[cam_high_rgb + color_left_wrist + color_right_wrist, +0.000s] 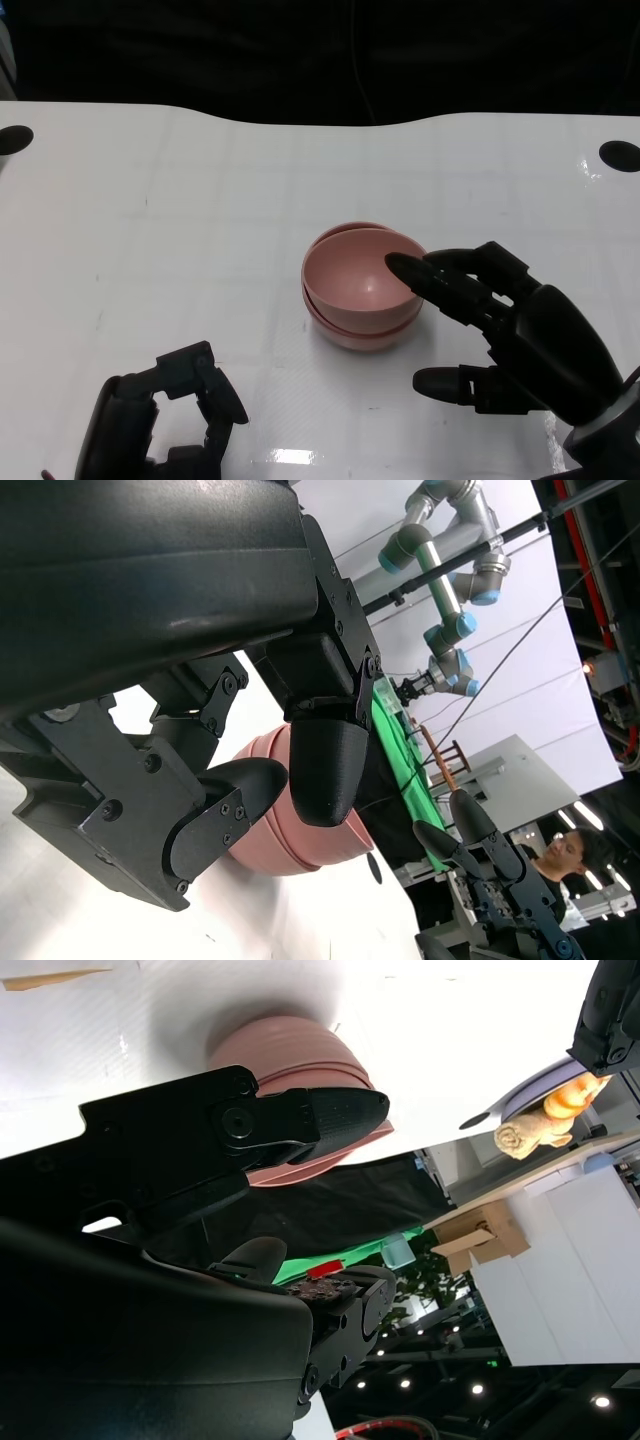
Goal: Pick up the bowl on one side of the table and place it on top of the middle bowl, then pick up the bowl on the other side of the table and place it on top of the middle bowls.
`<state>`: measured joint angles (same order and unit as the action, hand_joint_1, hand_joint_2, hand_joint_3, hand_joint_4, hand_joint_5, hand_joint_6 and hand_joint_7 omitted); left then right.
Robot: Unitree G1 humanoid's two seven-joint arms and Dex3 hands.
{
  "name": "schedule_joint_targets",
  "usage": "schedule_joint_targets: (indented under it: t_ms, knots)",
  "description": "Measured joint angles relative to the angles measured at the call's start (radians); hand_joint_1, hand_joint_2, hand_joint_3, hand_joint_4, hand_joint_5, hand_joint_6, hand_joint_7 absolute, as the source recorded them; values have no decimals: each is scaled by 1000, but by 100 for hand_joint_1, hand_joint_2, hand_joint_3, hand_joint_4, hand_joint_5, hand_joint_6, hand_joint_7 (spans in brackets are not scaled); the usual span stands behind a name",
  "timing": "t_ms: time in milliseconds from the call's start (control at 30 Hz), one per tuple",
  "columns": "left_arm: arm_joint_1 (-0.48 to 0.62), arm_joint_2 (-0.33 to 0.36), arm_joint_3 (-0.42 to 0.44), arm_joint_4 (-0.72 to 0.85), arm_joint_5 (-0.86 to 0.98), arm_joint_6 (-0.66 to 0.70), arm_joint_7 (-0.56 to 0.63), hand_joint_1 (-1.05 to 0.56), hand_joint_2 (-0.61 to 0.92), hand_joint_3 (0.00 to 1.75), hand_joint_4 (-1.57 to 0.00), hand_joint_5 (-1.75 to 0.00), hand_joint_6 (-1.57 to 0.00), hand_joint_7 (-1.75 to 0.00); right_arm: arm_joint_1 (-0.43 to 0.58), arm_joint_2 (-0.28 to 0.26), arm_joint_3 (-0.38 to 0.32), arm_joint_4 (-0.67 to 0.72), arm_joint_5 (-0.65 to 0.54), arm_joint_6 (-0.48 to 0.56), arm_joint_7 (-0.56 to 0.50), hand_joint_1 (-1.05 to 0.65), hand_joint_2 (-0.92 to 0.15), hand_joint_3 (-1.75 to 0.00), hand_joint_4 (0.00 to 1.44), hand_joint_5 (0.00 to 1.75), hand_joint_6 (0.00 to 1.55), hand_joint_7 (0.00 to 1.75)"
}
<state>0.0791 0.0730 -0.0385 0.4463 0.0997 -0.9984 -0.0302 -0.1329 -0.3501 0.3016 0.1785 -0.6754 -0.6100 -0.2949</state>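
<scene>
Easing my right hand (pixel 510 330) clear, fingers spread at the pink bowl stack's (pixel 362 287) rim. I should withdraw straight back; my left hand (pixel 165 415) rests curled, empty

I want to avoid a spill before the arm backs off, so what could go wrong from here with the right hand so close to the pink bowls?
1. The right hand has fingers at or over the rim of the pink bowl stack; pulling back could catch it and drag or tip the stack.
2. The top bowl looks slightly askew, so a nudge might unseat it.
</scene>
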Motion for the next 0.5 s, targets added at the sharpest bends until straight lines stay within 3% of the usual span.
schedule_joint_targets:
  t_ms: [33, 67, 133, 233, 500]
  knots:
    - [0, 0, 0, 0, 0, 0, 0, -7, 41, 131, -87, -171, -86, -146, 0, 0, -1, 0, 0, 0, 0, -53, -92, -28, 0, 73, 30, 6]
    - [-3, -1, -2, 0, 3, 0, 0, -7, 41, 131, -87, -171, -87, -145, 23, 4, -17, 0, 15, -25, -14, -18, -71, -56, 50, 89, 72, 30]
    - [-1, -3, 0, -2, 10, 0, 0, -6, 41, 131, -87, -170, -87, -145, 128, 29, -67, -11, 94, -146, -105, 2, -43, -102, 79, 96, 94, 47]
    - [3, -3, 2, -2, 14, 0, 1, -6, 41, 131, -87, -170, -87, -145, 264, 48, -103, 0, 130, -245, -158, 7, -36, -114, 86, 97, 99, 51]
    - [4, -9, 2, -6, 20, 0, 1, -6, 41, 131, -88, -170, -87, -144, 267, 79, -146, 5, 131, -289, -153, 7, -34, -117, 87, 97, 99, 52]
